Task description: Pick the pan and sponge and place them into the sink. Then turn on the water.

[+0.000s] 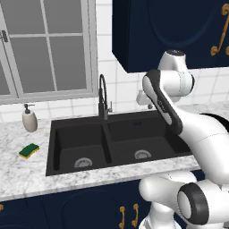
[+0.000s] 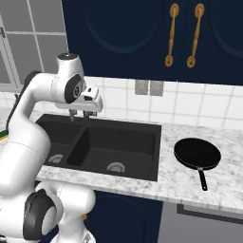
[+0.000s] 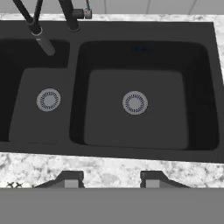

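The black pan (image 2: 197, 153) lies on the marble counter right of the sink (image 2: 113, 144), its short handle pointing toward the front edge. On the counter left of the sink (image 1: 107, 142) rests the green and yellow sponge (image 1: 29, 150). Both basins of the sink (image 3: 74, 92) hold nothing, and each has a silver drain. The dark arched tap (image 1: 103, 96) stands behind the divider, and no water runs from it. My gripper (image 2: 79, 114) hangs above the sink's front part, pointing down. In the hand view the gripper (image 3: 110, 180) is open with nothing between its fingers.
A cream soap dispenser (image 1: 29, 118) stands behind the sponge near the wall. Navy wall cabinets (image 2: 142, 33) hang above the counter, with a window (image 1: 44, 49) to their left. A bend of my own arm (image 1: 165, 105) reaches over the right basin.
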